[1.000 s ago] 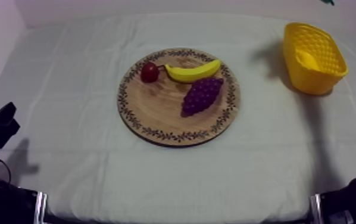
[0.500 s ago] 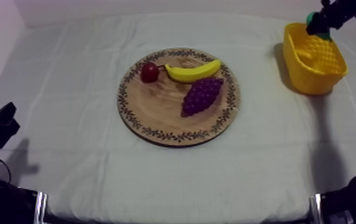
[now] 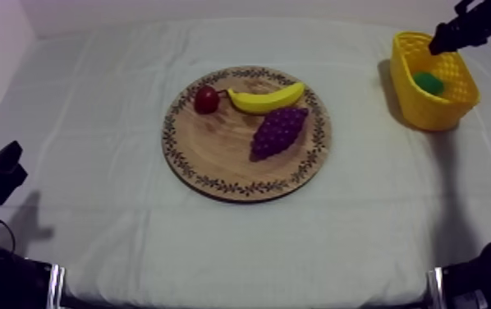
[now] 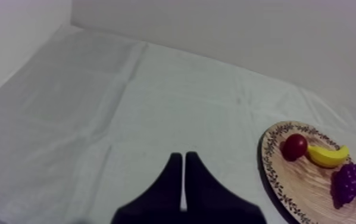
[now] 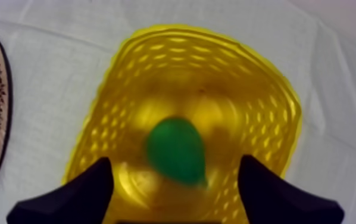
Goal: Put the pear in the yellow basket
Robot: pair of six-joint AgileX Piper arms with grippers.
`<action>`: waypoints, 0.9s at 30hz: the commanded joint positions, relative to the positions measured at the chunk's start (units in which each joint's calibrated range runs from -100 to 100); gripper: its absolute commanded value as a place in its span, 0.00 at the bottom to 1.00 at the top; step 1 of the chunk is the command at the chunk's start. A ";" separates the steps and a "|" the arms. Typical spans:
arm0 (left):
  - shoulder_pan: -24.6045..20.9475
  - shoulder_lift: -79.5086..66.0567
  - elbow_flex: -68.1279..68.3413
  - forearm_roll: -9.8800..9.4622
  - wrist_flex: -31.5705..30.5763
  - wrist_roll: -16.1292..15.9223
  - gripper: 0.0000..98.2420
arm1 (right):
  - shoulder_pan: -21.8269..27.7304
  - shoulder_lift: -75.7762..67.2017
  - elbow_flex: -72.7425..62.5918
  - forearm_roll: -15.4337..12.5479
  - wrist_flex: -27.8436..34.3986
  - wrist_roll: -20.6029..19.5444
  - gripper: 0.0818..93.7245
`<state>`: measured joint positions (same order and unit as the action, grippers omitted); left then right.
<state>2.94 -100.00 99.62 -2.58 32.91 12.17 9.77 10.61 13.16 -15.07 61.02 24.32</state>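
One job, and by the look of it nearly done. The pear (image 5: 175, 150) lies inside the yellow basket (image 3: 434, 119), right beneath my right gripper (image 3: 444, 37), whose two fingers stand wide apart with nothing between them. I hold nothing now. As I judge it, all that is left is to lift clear of the basket and draw the arm away.

Well off to the side of that gripper, the wooden board (image 3: 216, 160) carries a banana (image 3: 265, 99), a bunch of grapes (image 3: 279, 131) and a small red fruit (image 3: 207, 99). None of them lies on my way out. The basket's rim is the one thing close to my fingers, so I mind it as I rise.

My left gripper (image 4: 183, 173) rests far from the basket, over bare cloth beside the board, its fingers pressed together on nothing.
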 commanded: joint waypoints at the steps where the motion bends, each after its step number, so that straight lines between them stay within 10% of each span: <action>1: -0.01 0.00 0.05 0.02 -0.01 0.02 0.00 | -0.73 -4.75 2.21 1.27 -0.27 -2.91 0.69; 15: -0.01 0.00 0.05 0.02 -0.01 0.02 0.00 | -5.81 -35.04 16.79 8.56 -2.37 -14.12 0.58; 27: -0.01 0.00 0.05 0.02 -0.01 0.02 0.00 | -12.17 -67.08 34.01 17.83 -3.92 -23.91 0.29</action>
<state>2.94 -100.00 99.62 -2.58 32.91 12.17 -2.77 -46.84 44.44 2.31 57.54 1.59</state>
